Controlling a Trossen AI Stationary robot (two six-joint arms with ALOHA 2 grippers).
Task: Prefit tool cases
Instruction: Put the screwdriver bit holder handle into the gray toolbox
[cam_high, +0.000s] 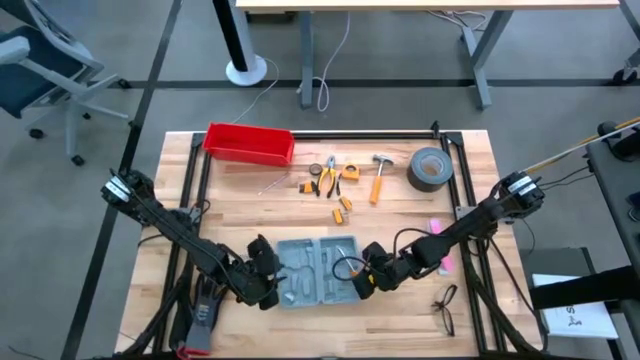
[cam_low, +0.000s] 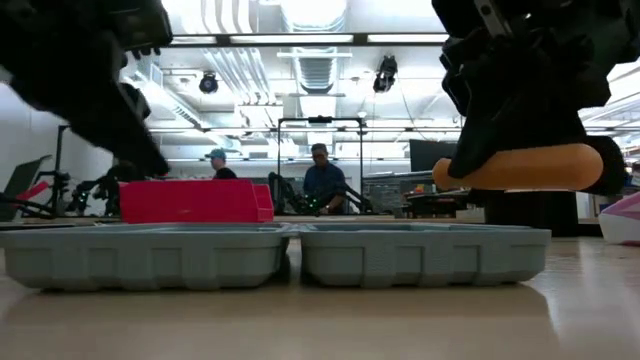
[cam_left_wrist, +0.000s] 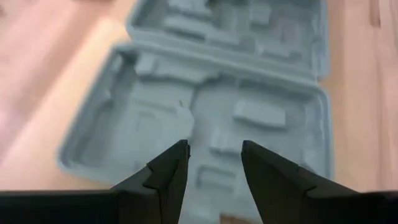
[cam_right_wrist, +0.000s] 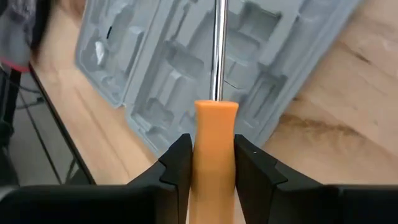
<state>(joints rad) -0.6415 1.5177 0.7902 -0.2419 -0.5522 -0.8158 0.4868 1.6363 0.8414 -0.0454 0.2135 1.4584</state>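
The grey-blue tool case (cam_high: 318, 268) lies open and flat on the wooden table near its front edge, with its moulded slots facing up (cam_left_wrist: 249, 93). My left gripper (cam_left_wrist: 214, 155) hangs open over the case's left half (cam_high: 272, 280), nothing between its fingers. My right gripper (cam_high: 362, 283) is over the case's right half, shut on an orange-handled screwdriver (cam_right_wrist: 214, 143). The low view shows the orange handle (cam_low: 520, 168) above the case (cam_low: 420, 255). My right gripper pinches the screwdriver's orange handle (cam_right_wrist: 214, 162) between its two fingers, one on each side. The handle runs along the fingers, and the steel shaft (cam_right_wrist: 219, 50) sticks out past the fingertips over the case's slots. The fingers slant down from the table's right. The screwdriver is lifted clear of the case.
A red bin (cam_high: 248, 143) stands at the far left. Pliers (cam_high: 327, 175), a hammer (cam_high: 380, 175) and a grey tape roll (cam_high: 430, 168) lie along the far side. Glasses (cam_high: 445, 308) lie at the near right. People stand beyond the table (cam_low: 320, 175).
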